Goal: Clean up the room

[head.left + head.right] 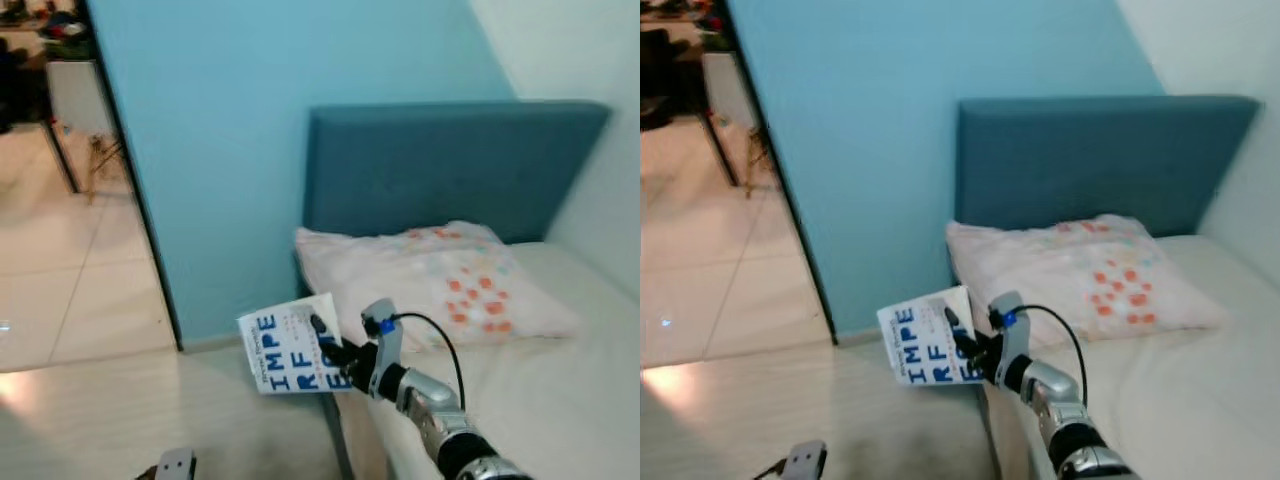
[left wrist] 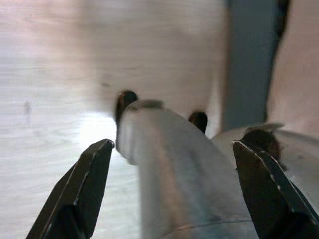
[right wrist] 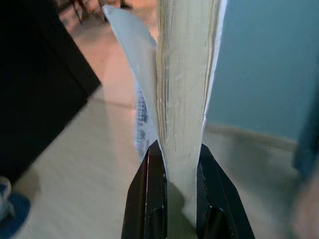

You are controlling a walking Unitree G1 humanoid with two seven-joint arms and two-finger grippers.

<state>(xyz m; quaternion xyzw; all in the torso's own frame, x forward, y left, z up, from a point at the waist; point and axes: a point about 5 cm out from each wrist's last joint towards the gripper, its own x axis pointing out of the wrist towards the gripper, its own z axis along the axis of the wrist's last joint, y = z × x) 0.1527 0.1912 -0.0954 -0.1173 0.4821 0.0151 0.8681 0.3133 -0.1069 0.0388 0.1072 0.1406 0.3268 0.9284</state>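
The book (image 1: 291, 347), white with blue letters, sits low and centre in the head views, pinched by its edge in the right gripper (image 1: 335, 350), above the floor just off the bed's (image 1: 560, 400) corner. The left gripper (image 2: 169, 194) hangs spread, holding nothing. This looks like the carrying step; next it needs a spot to set the book down.

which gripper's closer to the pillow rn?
Right. The right gripper, shut on the book, is held just off the bed's corner, beside the pillow. The left gripper hangs low over the floor, farther away, fingers open.
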